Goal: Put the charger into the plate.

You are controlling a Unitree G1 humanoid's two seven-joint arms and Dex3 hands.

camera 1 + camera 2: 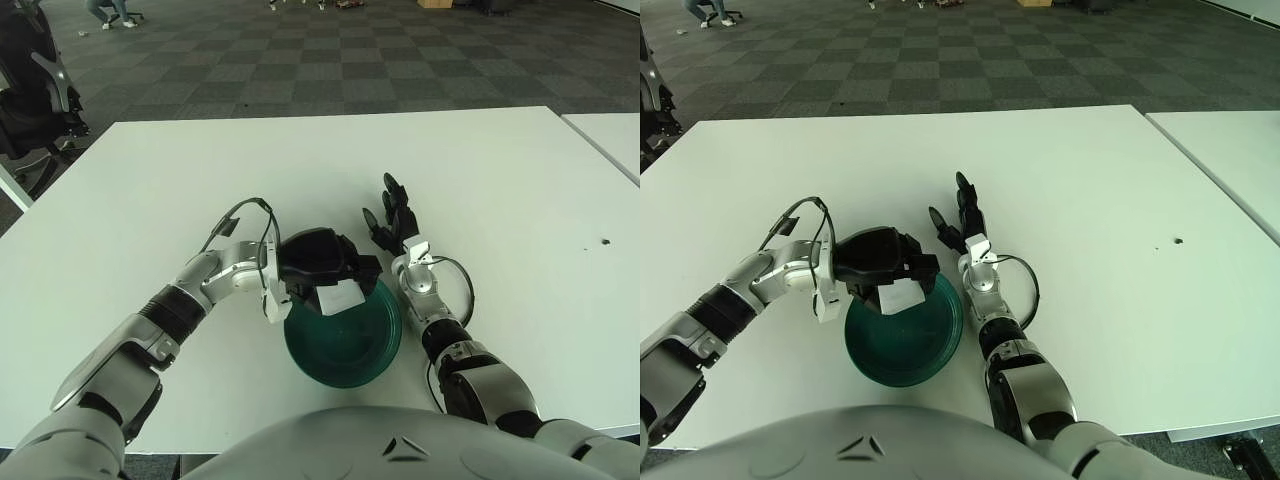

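Note:
My left hand (pixel 325 268) is shut on a white charger (pixel 339 297), holding it over the far left rim of the dark green plate (pixel 350 345). The charger's white block hangs below the black fingers, just above the plate's inside. In the right eye view the same hand (pixel 885 263) holds the charger (pixel 898 298) above the plate (pixel 912 345). My right hand (pixel 396 222) shows just beyond the plate's far right rim, fingers spread and pointing away, holding nothing.
The white table (pixel 500 190) spreads wide on all sides of the plate. A small dark speck (pixel 604 240) marks its right part. A second white table (pixel 610 135) stands at the far right, and a black chair (pixel 35 90) stands off the far left corner.

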